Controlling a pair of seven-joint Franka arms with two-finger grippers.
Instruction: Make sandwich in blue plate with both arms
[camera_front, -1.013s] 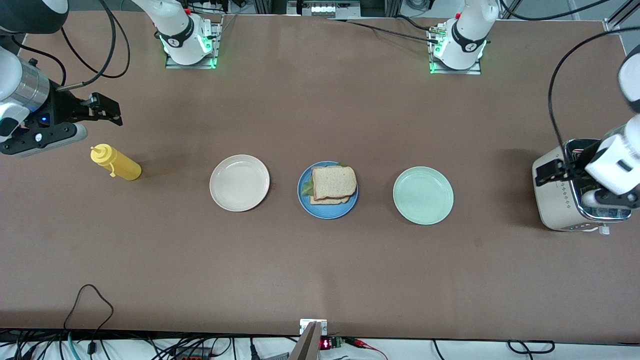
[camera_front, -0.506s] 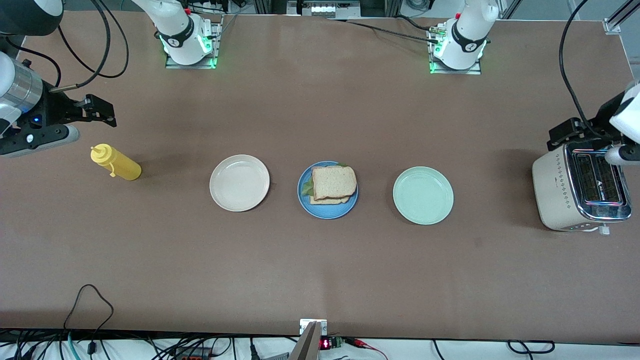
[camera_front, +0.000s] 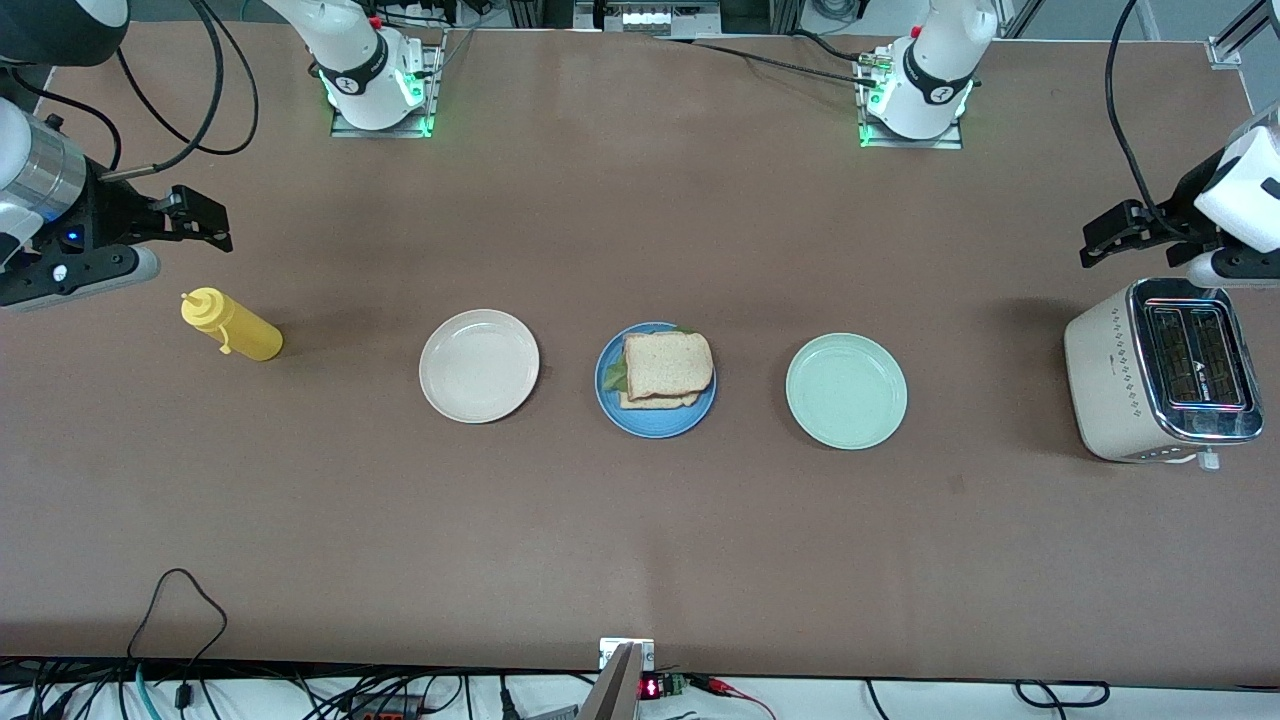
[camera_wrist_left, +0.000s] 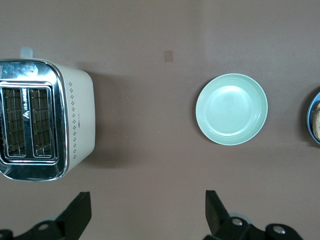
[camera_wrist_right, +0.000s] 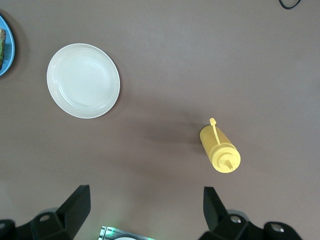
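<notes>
A: Where does the sandwich (camera_front: 664, 369) sit?

B: On the blue plate (camera_front: 655, 422), in the middle of the table (camera_front: 640, 540). Two tan bread slices are stacked, the top one a little askew, with green lettuce showing at the edge toward the right arm's end. The cream-white plate (camera_front: 479, 365) lies beside it toward the right arm's end, and the pale mint-green plate (camera_front: 846, 391) beside it toward the left arm's end. Neither touches the blue plate.

A: And the grippers?

B: The right gripper (camera_front: 205, 220) hangs in the air at its own end of the table, over bare tabletop just beside the yellow squeeze bottle (camera_front: 232, 325). In its wrist view its fingers (camera_wrist_right: 75, 205) stand wide apart with nothing between them.

A: The left one?

B: The left gripper (camera_front: 1112, 232) is up over the table edge near the toaster (camera_front: 1160, 370), which stands at the left arm's end with both slots facing up. Its fingers (camera_wrist_left: 77, 212) are spread just as wide and hold nothing.

A: Is anything touching the sandwich?

B: No, both grippers are well apart from it.
</notes>
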